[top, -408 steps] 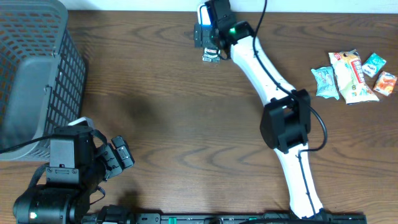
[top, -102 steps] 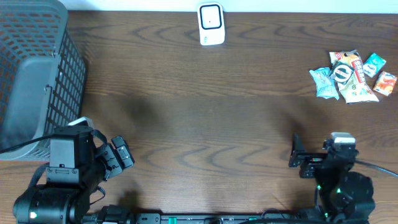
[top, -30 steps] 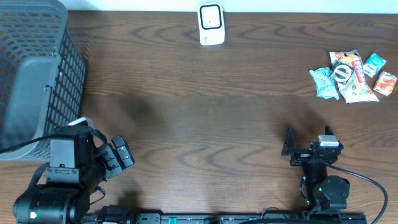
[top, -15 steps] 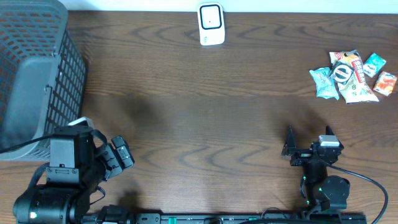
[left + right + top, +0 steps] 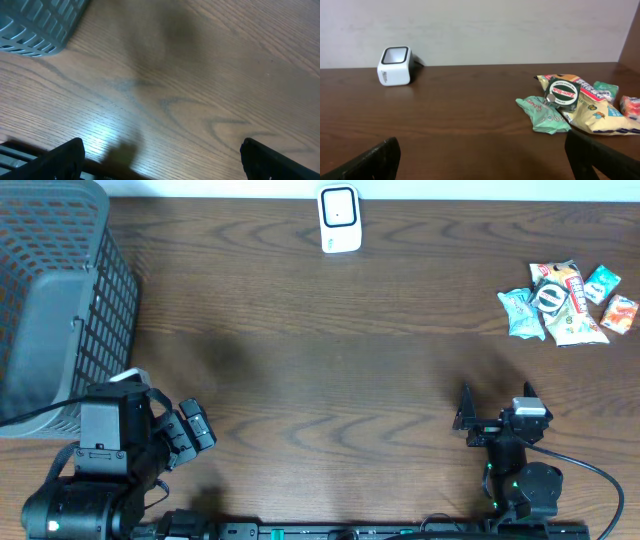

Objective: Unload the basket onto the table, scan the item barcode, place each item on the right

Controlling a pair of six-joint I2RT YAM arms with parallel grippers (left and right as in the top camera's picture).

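A white barcode scanner [image 5: 339, 218] stands at the table's far edge, seen in the right wrist view at upper left [image 5: 395, 66]. A round green-and-white tin [image 5: 548, 298] [image 5: 563, 92] lies on a pile of snack packets [image 5: 572, 318] at the right. My right gripper [image 5: 494, 406] [image 5: 482, 156] rests open near the front edge, well short of the pile, with nothing between its fingers. Over bare wood at the front left, my left gripper [image 5: 198, 430] [image 5: 161, 159] is also open and holds nothing.
A tall grey mesh basket [image 5: 55, 300] stands at the far left, its corner showing in the left wrist view [image 5: 40, 25]. Teal and orange packets [image 5: 604, 282] lie at the right end of the pile, close to the table's edge.
Nothing has moved in the last second. Earlier, my right arm reached the scanner, then drew back to the front edge, and the round tin came to lie on the packets.
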